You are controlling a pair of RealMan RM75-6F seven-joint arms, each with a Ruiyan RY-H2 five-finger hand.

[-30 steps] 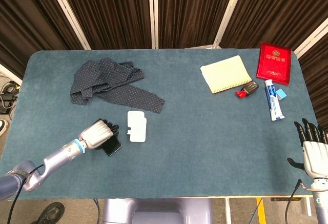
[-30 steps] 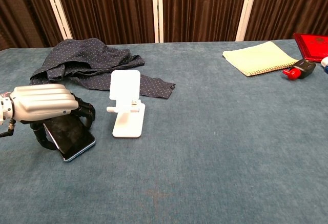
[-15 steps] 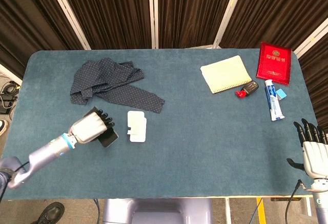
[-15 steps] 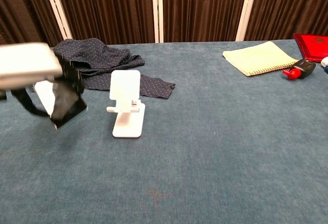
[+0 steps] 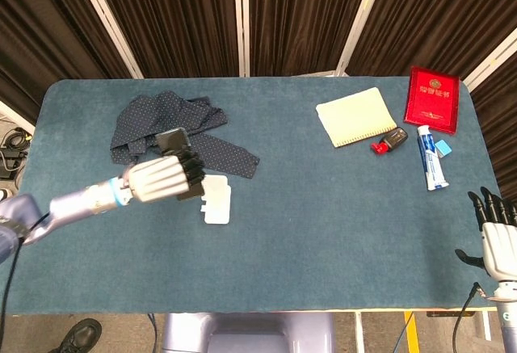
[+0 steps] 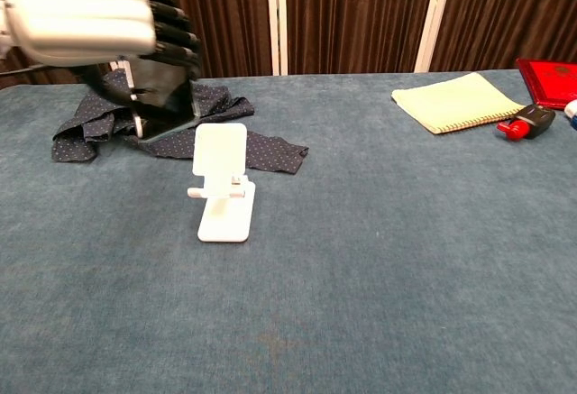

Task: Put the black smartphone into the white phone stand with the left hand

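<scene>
My left hand (image 5: 161,178) clamped on black smartphone (image 6: 162,96), held aloft; white phone stand (image 6: 221,187) just right, below; right hand (image 5: 499,240) spread, idle.

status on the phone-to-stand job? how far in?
Done: the left hand has the black smartphone gripped and lifted clear of the table.
In hand: the phone is held in the air just up and left of the white phone stand, in front of the dotted cloth.
Left: the stand's cradle is bare, so seating the phone and letting go remain. The right hand sits idle at the table's edge.
</scene>
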